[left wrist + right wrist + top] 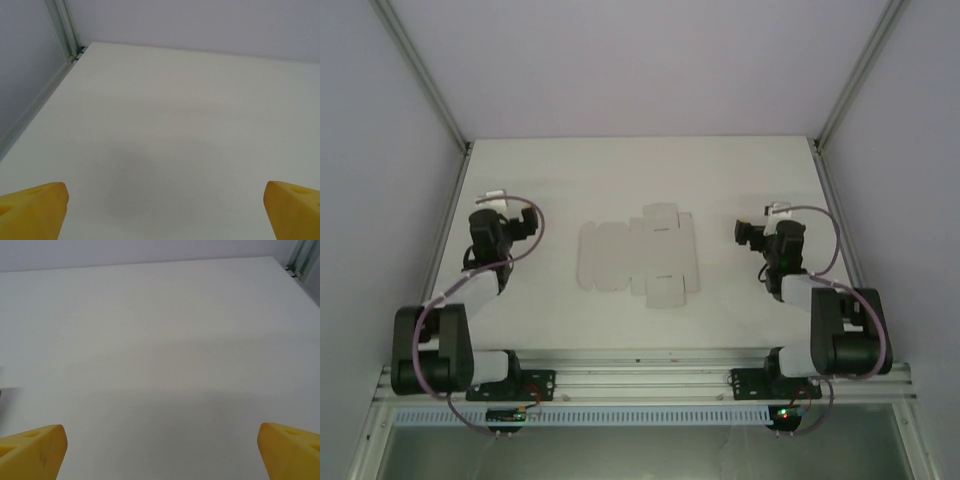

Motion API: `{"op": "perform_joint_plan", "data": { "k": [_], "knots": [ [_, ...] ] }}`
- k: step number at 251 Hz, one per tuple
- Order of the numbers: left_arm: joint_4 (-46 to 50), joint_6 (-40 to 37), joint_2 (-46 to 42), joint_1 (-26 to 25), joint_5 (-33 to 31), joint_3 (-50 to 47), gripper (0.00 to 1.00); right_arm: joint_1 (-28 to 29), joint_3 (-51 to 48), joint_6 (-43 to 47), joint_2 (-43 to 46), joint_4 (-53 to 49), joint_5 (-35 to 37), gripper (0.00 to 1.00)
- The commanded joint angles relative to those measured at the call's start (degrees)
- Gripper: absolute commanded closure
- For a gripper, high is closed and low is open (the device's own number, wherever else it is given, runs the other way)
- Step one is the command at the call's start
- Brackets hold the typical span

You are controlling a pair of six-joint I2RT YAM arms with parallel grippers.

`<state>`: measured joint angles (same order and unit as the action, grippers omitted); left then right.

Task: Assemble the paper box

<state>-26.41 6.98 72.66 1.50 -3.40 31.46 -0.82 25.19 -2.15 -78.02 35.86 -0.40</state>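
Closest to the lens on the left wrist we get the left claw (165, 212). Its two yellow fingertips (32, 210) sit at opposite bottom corners, spread wide apart, with nothing between them. Ahead of this claw there is just bare white table (165, 110). A metal frame post (62, 30) stands at the far-left corner, up and to the claw's left.

From the top camera, the paper box (638, 255) is a flat die-cut sheet, unfolded, with flaps and tabs sticking out along its far and near edges. It lies flat on the table between the two claws, to the right of the left claw and to the left of the right claw. It is well apart from both, and neither touches it.

On the right wrist, the right claw (162, 452) looks the same. Its yellow fingertips (32, 450) are far apart and hold nothing, with plain table in front. A second frame post (300, 260) is at the far corner, up and to this claw's right.
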Motion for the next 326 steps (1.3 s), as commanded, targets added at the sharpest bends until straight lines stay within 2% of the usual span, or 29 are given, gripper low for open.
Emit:
{"op": "perform_joint_plan", "data": {
  "k": [1, 43, 68, 95, 108, 133, 163, 211, 230, 262, 278, 303, 326],
  "knots": [
    [17.1, 9.1, -4.2, 0.0, 4.8, 3.1, 0.00, 1.6, 7.0, -1.4, 5.1, -16.3, 3.6, 0.01],
    [26.7, 19.5, -7.8, -4.3, 11.4, 6.3, 0.00, 8.6, 17.5, -7.9, 8.4, -38.9, 7.4, 0.00],
    [31.1, 24.0, -6.3, -8.4, 12.5, 8.3, 0.00, 14.3, 22.9, -12.4, 7.3, -50.6, 8.8, 0.02],
    [35.6, 25.6, -2.1, -12.3, 14.9, 10.8, 0.00, 18.6, 26.3, -17.6, 4.0, -58.1, 7.7, 0.12],
    [37.0, 24.8, 0.4, -13.5, 17.7, 11.9, 0.00, 20.2, 27.6, -19.8, 2.1, -60.0, 5.2, 0.22],
    [38.2, 24.4, 4.6, -14.6, 21.6, 13.0, 0.00, 22.6, 28.6, -22.7, -1.3, -59.4, -1.7, 0.34],
    [37.0, 24.5, 8.7, -14.8, 24.3, 12.8, 0.00, 25.0, 29.2, -23.3, -5.4, -55.3, -10.3, 0.43],
    [36.2, 22.7, 12.8, -15.1, 26.7, 13.6, 0.00, 26.5, 30.9, -24.5, -13.2, -52.5, -15.9, 0.52],
    [36.4, 21.7, 14.0, -15.1, 27.3, 14.0, 0.00, 25.9, 30.9, -25.3, -16.6, -52.0, -15.1, 0.59],
    [36.2, 20.5, 15.9, -15.1, 28.0, 14.4, 0.00, 24.7, 28.5, -26.0, -19.6, -50.7, -12.3, 0.61],
    [35.2, 20.1, 17.0, -15.1, 29.8, 14.4, 0.00, 23.7, 26.6, -26.3, -20.4, -48.8, -13.7, 0.66],
    [32.9, 20.0, 18.6, -15.2, 33.4, 14.2, 0.00, 22.6, 23.7, -27.1, -20.9, -46.2, -15.0, 0.66],
    [29.3, 20.4, 19.5, -15.5, 37.4, 13.7, 0.04, 22.4, 21.9, -27.7, -20.9, -45.2, -15.0, 0.67]
  ]
}}
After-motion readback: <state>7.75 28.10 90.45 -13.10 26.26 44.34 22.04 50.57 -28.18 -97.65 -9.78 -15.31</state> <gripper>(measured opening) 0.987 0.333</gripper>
